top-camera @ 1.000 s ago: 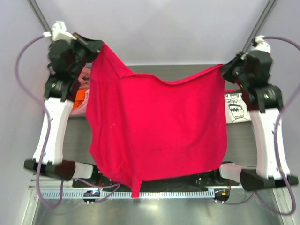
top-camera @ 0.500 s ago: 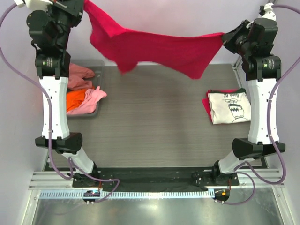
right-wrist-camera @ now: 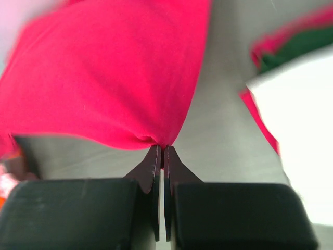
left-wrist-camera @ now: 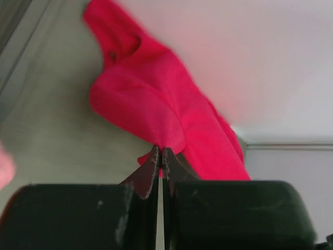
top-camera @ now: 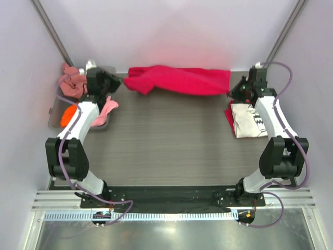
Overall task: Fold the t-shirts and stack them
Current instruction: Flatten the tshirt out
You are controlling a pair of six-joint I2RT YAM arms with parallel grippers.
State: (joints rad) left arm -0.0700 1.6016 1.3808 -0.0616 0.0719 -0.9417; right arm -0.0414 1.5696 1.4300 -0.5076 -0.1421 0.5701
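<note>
At the far left of the table (top-camera: 171, 151), a clear grey plastic bin (top-camera: 53, 115). Inside, a salmon-pink t-shirt (top-camera: 70, 83) crumpled at the far end and an orange t-shirt (top-camera: 66, 115) at the near end. Over the bin's right rim, a light pink t-shirt (top-camera: 109, 106), partly hidden behind the left arm.

On the right side of the table, no container, only a folded stack: a cream t-shirt (top-camera: 248, 121) with dark print on top. Beneath it, in the right wrist view, a strip of dark green t-shirt (right-wrist-camera: 304, 47) and a red cloth edge (right-wrist-camera: 259, 122) jutting out on the stack's left side.

Along the table's far edge, close under the back wall (top-camera: 171, 36), the crimson t-shirt (top-camera: 179, 80), bunched into a long band and strung between the two arms. Not resting fully on the table.

Left gripper (left-wrist-camera: 161, 155) by the bin's far right corner, fingers pressed together on a fold at the band's left end. Right gripper (right-wrist-camera: 161, 151) just beyond the stack's far left corner, fingers likewise pressed together and pinching the band's right corner, the cloth puckered at the tips.

For moving: a wide stretch of grey table in front of the band, between bin and stack, running down to the arm bases at the near edge. Tight at the far side, with the back wall just behind the cloth and a slanted frame post in each far corner.
</note>
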